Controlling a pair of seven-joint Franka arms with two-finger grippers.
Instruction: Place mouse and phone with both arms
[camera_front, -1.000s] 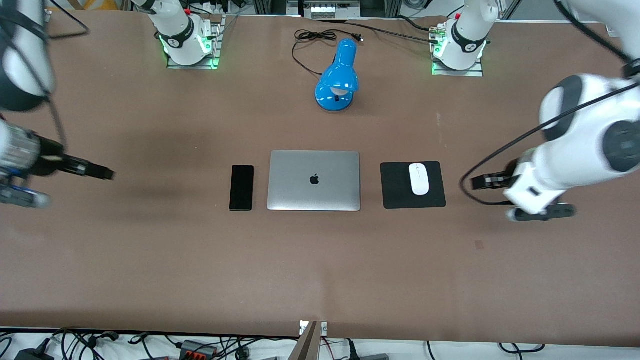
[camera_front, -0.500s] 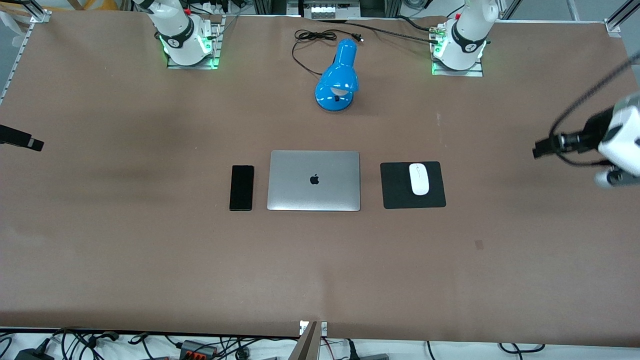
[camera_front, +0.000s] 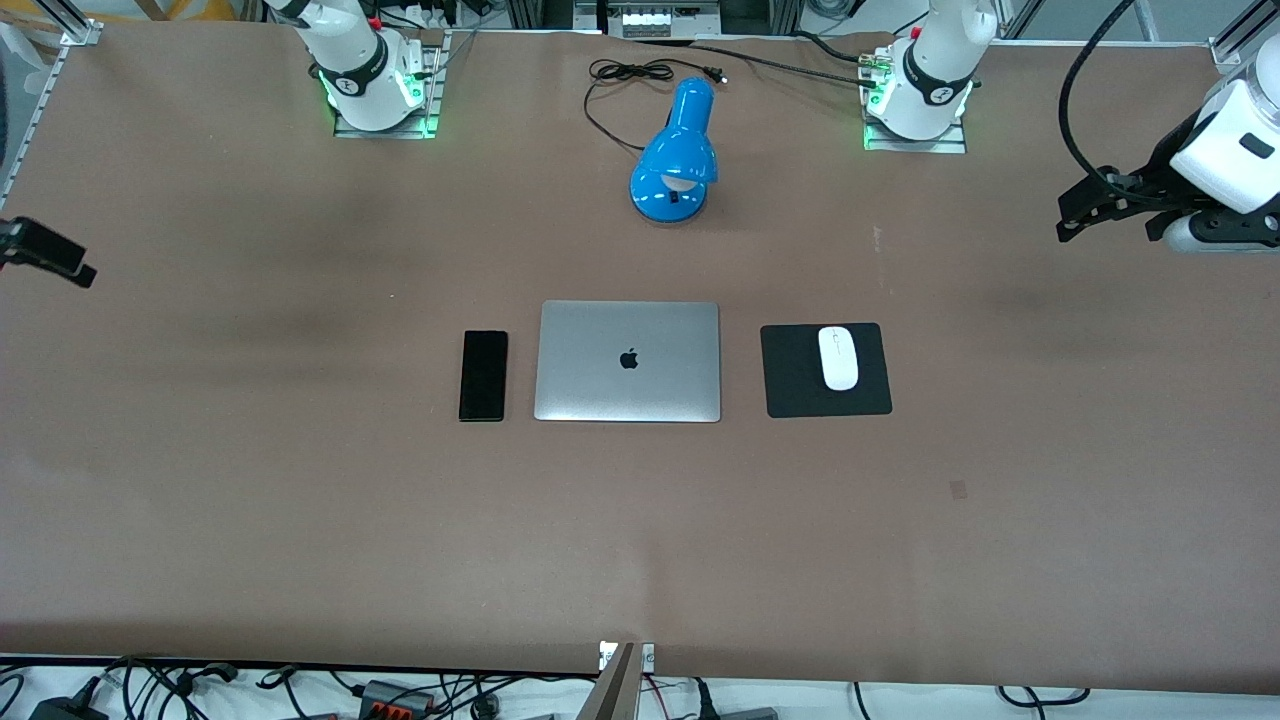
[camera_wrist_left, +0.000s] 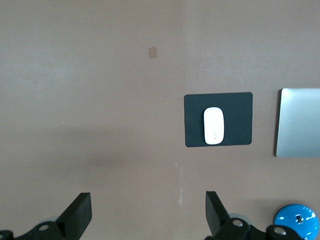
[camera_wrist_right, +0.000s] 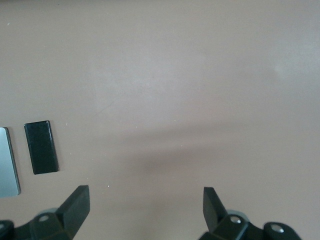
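The white mouse (camera_front: 838, 357) lies on a square black mouse pad (camera_front: 790, 385), beside the laptop toward the left arm's end. It also shows in the left wrist view (camera_wrist_left: 213, 125). The black phone (camera_front: 483, 375) lies flat on the table beside the laptop toward the right arm's end, and shows in the right wrist view (camera_wrist_right: 41, 147). My left gripper (camera_front: 1072, 212) is open and empty, high over bare table near the left arm's end (camera_wrist_left: 148, 210). My right gripper (camera_front: 60, 260) is open and empty over the table's right-arm end (camera_wrist_right: 146, 205).
A closed silver laptop (camera_front: 628, 360) lies between phone and mouse pad. A blue desk lamp (camera_front: 678, 160) with a black cord stands nearer the arm bases. A small dark patch (camera_front: 958, 488) marks the brown table nearer the front camera.
Both arms have swung outward, away from the phone and mouse toward the table's ends. The left gripper has also moved toward the bases. Phone and mouse have not moved.
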